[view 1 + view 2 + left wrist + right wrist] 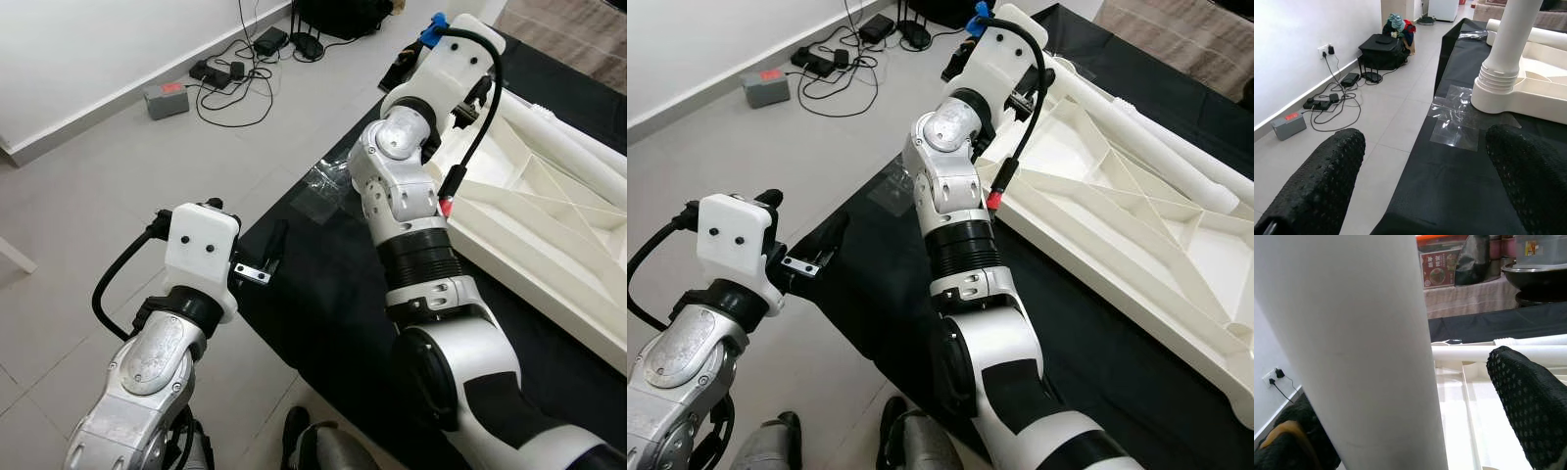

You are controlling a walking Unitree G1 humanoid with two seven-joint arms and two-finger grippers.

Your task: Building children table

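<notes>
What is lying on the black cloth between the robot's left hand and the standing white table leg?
A crinkly clear plastic wrapper, seen in the left wrist view, lying by the table leg.

Both eye views look steeply down from the head onto the black cloth (333, 304) and the upturned white plastic tabletop (1117, 211). The left wrist view looks low along the cloth toward the upright white plastic leg (1511, 36). The right wrist view sits very near that leg.
</notes>
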